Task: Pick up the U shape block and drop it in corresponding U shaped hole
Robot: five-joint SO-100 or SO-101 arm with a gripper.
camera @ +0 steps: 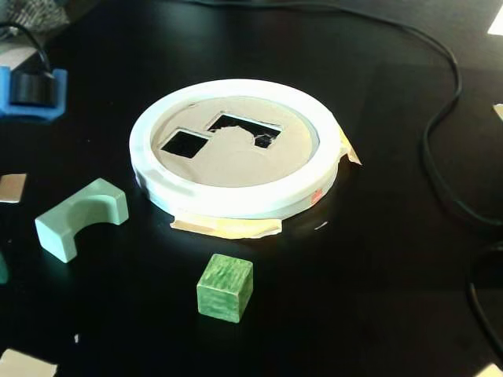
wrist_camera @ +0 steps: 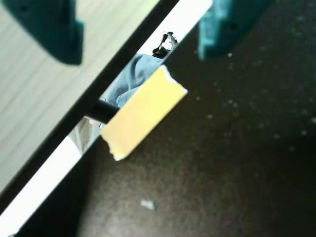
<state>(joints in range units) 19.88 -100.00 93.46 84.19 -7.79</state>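
- In the fixed view, far left on my black surface (camera: pixel 377 267), I see a blue holder (camera: pixel 30 98) with a dark part in it.
- Below that lies the U block (camera: pixel 81 217), pale mint, on its side at the left edge, close beside the ring.
- Next comes a green cube (camera: pixel 225 287), near the ring's front.
- The white ring (camera: pixel 236 200) sits in the middle, taped down, with a cardboard lid (camera: pixel 236 161) showing 2 holes: a square hole (camera: pixel 183 142) and a bigger notched hole (camera: pixel 244 129).
- A black cable (camera: pixel 440 118) runs down the right.
- In the wrist view, the 2 teal fingers (wrist_camera: pixel 139 37) stand spread wide, holding nothing, above a yellow tape piece (wrist_camera: pixel 143 113) by the surface's edge.
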